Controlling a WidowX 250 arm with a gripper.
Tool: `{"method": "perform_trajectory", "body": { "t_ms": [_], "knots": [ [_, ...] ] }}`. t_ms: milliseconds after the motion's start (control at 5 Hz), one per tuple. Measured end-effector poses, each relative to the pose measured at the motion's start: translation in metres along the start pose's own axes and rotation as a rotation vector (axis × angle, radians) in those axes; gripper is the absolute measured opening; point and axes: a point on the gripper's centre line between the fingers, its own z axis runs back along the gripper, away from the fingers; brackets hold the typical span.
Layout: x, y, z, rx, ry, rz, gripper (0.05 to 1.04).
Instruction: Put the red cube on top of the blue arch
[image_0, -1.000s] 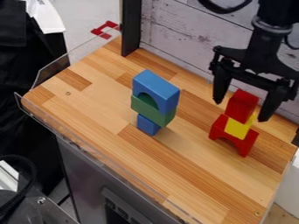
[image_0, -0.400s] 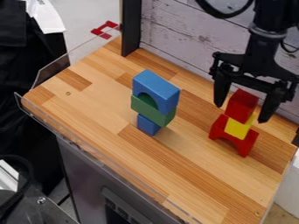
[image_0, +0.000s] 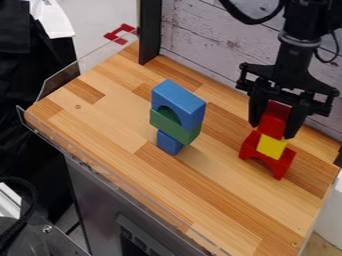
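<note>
Gripper (image_0: 273, 129): at the right of the wooden tabletop (image_0: 220, 190), pointing down, fingers closed in on the red cube (image_0: 274, 120), one on either side, gripping it. Red cube sits at the top of the right-hand stack, above the yellow block (image_0: 272, 147), which rests on the red arch (image_0: 284, 163). Blue arch (image_0: 188, 102): top of the stack nearer the middle, upright on the green block (image_0: 173, 128); small blue block (image_0: 168, 143) at the base. The two stacks stand apart.
</note>
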Motion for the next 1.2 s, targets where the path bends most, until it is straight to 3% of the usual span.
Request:
{"method": "perform_trajectory", "body": {
  "t_ms": [400,600,800,1200],
  "knots": [
    [-0.005,0.001,0.005,0.017,-0.002,-0.004,0.579],
    [-0.019,0.001,0.028,0.042,-0.038,-0.009,0.579],
    [-0.040,-0.001,0.041,0.091,-0.020,-0.002,0.579],
    [-0.066,0.012,0.041,0.070,0.019,0.026,0.579]
  ]
}}
